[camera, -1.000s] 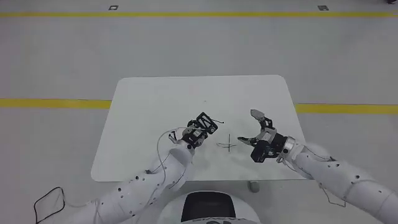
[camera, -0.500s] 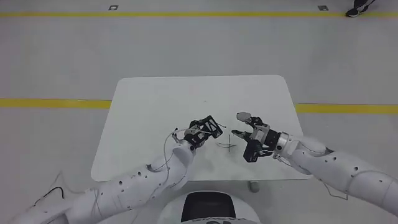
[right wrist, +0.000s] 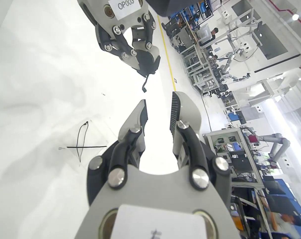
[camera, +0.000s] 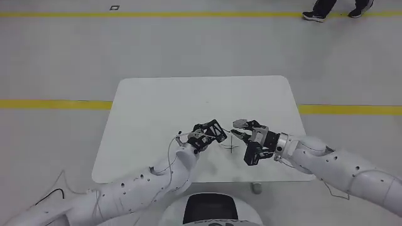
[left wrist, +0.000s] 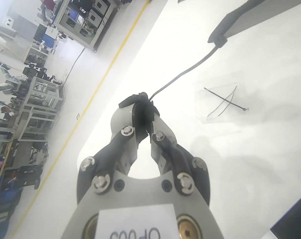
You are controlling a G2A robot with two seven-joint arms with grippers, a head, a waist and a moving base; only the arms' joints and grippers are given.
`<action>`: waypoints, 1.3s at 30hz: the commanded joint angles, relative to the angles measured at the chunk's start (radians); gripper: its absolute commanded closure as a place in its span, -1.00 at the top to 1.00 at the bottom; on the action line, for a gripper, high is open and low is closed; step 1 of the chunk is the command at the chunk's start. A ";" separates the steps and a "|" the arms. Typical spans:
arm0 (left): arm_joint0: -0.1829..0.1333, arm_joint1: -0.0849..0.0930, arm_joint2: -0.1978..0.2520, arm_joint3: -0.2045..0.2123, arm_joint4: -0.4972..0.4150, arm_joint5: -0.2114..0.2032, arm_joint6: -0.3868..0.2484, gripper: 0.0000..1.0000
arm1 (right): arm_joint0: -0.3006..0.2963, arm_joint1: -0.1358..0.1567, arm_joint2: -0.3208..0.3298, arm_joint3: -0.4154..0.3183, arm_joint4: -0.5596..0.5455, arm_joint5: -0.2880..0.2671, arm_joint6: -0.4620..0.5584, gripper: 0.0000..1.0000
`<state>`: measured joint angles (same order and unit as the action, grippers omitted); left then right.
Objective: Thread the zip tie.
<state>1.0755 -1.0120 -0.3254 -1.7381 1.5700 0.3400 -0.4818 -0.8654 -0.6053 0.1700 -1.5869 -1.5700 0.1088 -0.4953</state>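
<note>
While the left tool [left wrist: 144,108] pinches a zip tie [left wrist: 185,70], the parted right tool [right wrist: 158,110] seemingly faces its tip.

A white rectangular paper label [right wrist: 125,4] with a short dark code of letters and digits is stuck on the grey metal base of the left gripper [right wrist: 147,67]. The right gripper [right wrist: 159,103], at 3 o'clock from the left one, carries a second white paper label [right wrist: 160,225]. Its print is cut off and cannot be read.
</note>
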 commanded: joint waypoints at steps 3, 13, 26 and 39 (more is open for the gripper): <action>0.007 -0.003 -0.002 -0.003 0.000 0.000 -0.003 -1.00 | 0.001 -0.004 0.000 0.000 0.000 -0.022 -0.005 -0.58; 0.034 -0.010 -0.015 -0.015 0.000 0.000 -0.024 -1.00 | 0.008 -0.008 0.000 -0.009 0.000 -0.068 0.002 -0.62; 0.056 -0.022 -0.036 -0.015 0.000 -0.016 -0.052 -1.00 | 0.018 -0.002 0.000 -0.039 0.000 -0.121 0.033 -0.56; 0.078 -0.033 -0.069 -0.008 0.000 -0.045 -0.050 -1.00 | 0.025 0.000 0.000 -0.055 0.000 -0.167 0.064 -0.74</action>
<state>1.1522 -1.0447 -0.3934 -1.7469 1.5700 0.2971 -0.5319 -0.8404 -0.6051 0.1700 -1.6409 -1.5700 -0.0550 -0.4326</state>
